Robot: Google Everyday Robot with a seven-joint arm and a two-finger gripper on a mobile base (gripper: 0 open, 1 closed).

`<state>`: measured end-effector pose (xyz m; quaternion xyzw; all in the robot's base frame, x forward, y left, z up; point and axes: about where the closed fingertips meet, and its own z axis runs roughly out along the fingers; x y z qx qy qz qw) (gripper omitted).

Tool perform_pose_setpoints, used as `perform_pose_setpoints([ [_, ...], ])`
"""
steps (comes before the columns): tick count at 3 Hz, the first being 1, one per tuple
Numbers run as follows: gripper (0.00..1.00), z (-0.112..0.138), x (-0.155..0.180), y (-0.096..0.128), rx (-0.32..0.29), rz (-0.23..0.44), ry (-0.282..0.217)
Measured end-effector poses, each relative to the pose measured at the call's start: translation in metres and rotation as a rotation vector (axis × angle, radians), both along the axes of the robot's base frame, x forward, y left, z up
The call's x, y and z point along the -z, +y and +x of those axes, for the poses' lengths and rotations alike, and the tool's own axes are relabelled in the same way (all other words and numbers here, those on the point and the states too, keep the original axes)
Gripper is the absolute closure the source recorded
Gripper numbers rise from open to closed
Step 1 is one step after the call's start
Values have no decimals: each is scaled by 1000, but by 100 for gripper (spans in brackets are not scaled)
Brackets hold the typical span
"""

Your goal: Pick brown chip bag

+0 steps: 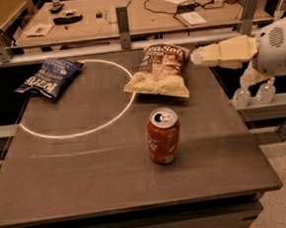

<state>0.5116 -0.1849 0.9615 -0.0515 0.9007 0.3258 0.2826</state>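
My claw hangs just right of the brown chip bag lying on the table; it's spread wide.

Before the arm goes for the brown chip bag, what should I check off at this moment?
1. Target visible: brown chip bag lies uncovered on the table: ok.
2. Gripper near target: beside the bag's far right corner, pointing at it: ok.
3. Bag grasped: not ok.
4. Soda can clear of the approach: stands apart, nearer the camera: ok.
5. Blue chip bag clear of the approach: far left: ok.
6. Gripper height above the bag: cannot tell.
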Motion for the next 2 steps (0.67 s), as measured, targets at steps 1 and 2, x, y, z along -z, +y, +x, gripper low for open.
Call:
perform_pose_setpoints([
  [1,0,30,7,20,31,15,16],
  [2,0,68,18,26,77,32,46],
])
